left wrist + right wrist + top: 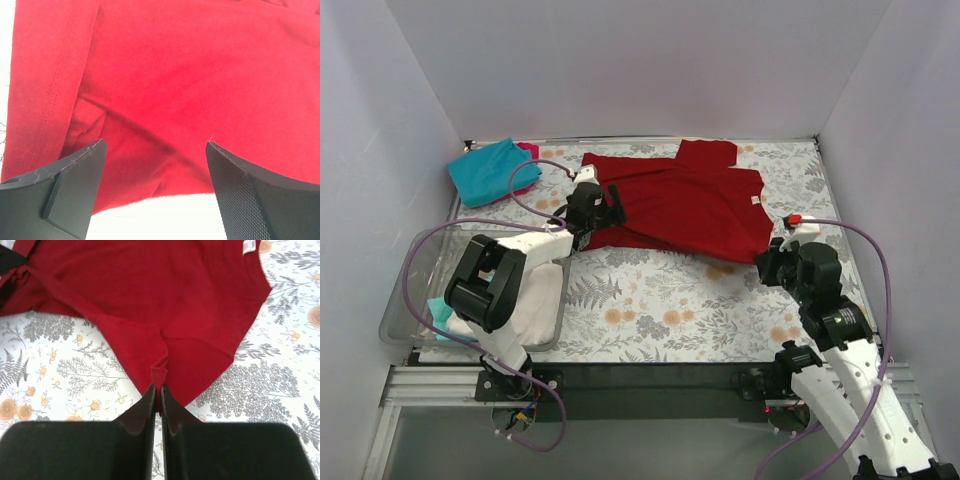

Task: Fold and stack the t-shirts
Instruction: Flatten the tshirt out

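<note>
The red shirt (690,205) is lying at the table's (650,290) twelve o'clock. Our right gripper (160,390) is pinching its four o'clock edge. Our left gripper (155,145) is hanging spread wide over its nine o'clock edge.

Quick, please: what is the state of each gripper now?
Left gripper: open, above the red shirt.
Right gripper: closed, pinching the red shirt's edge.

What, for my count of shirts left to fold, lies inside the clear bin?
Inside the clear bin, a white cloth and a bit of teal cloth show. The left arm hangs over the bin's middle, so whatever lies beneath it cannot be seen.
</note>
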